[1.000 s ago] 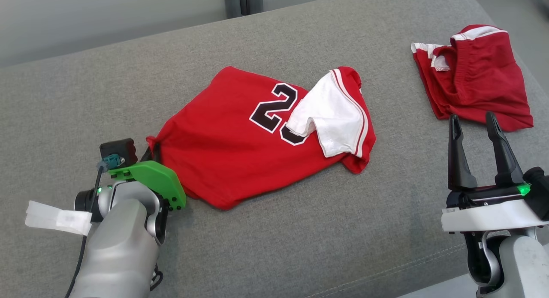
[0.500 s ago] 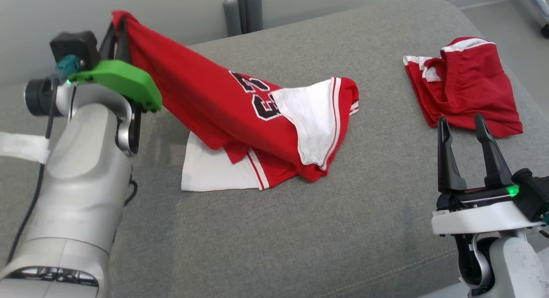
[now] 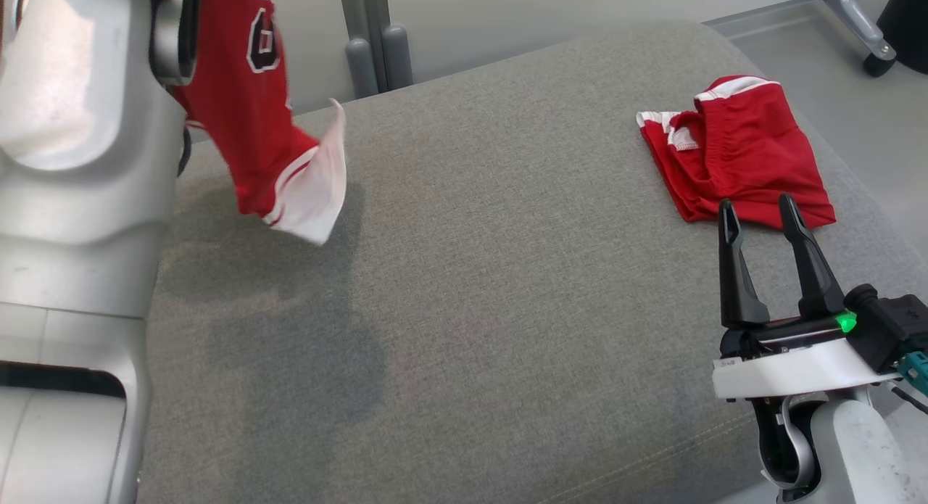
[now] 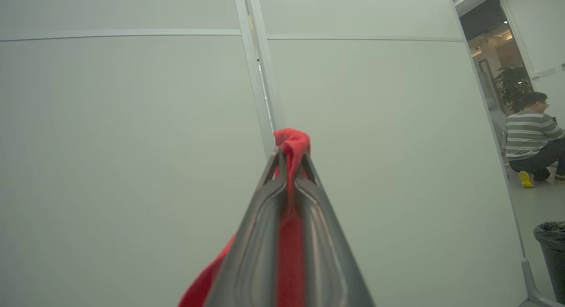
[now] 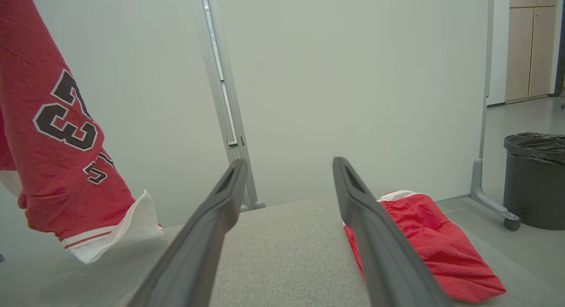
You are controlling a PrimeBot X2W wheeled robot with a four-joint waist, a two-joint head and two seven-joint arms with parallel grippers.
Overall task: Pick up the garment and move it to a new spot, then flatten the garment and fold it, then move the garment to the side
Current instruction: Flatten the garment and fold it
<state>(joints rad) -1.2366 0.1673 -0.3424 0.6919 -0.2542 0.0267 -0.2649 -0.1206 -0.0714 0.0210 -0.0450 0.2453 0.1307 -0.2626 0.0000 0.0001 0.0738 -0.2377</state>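
The garment is a red jersey (image 3: 243, 120) with a black number and white sleeves. It hangs in the air at the upper left, beside my pale left forearm (image 3: 72, 127), and its white sleeve dangles just above the grey cushion (image 3: 471, 286). In the left wrist view my left gripper (image 4: 289, 159) is shut on a bunched red fold of the jersey (image 4: 291, 141). My right gripper (image 3: 757, 210) stands open and empty at the lower right, fingers pointing at the red shorts. The right wrist view shows the jersey (image 5: 57, 157) hanging at the left, with the right gripper (image 5: 289, 163) open.
Crumpled red shorts (image 3: 739, 156) with white trim lie on the cushion's far right, just beyond my right fingers. A pale wall panel stands behind the cushion. A black bin (image 5: 534, 179) stands on the floor to the right. A person (image 4: 529, 139) crouches far off.
My left arm has lifted the jersey off the cushion, up and to the left, until it hangs free. The head camera has shifted as well. The right gripper stays open.
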